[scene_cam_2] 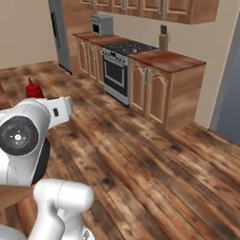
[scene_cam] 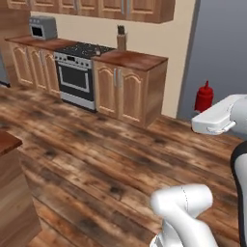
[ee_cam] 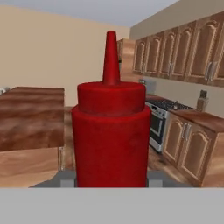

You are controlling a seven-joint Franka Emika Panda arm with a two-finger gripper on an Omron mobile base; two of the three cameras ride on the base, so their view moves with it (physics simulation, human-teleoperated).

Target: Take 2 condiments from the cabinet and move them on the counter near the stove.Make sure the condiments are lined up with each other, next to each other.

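The red squeeze bottle (ee_cam: 111, 131) stands upright and close in the hand view, nozzle up, with my gripper (ee_cam: 111, 180) shut on its base. From the base cameras the red squeeze bottle (scene_cam: 204, 96) (scene_cam_2: 32, 89) rides above my white hand, high over the floor. The stove (scene_cam: 84, 49) (scene_cam_2: 127, 47) (ee_cam: 168, 105) lies well ahead against the wall. A stretch of the counter (scene_cam: 131, 59) (scene_cam_2: 169, 60) adjoins it on the right. The dark brown sauce bottle and the open wall shelf are out of view.
A knife block (scene_cam: 121, 38) (scene_cam_2: 163, 38) stands at the back of that counter. A toaster oven (scene_cam: 42, 27) sits on the counter left of the stove. An island top (ee_cam: 30, 114) (scene_cam: 6, 141) is close on the left. Open wood floor (scene_cam: 96, 154) lies between.
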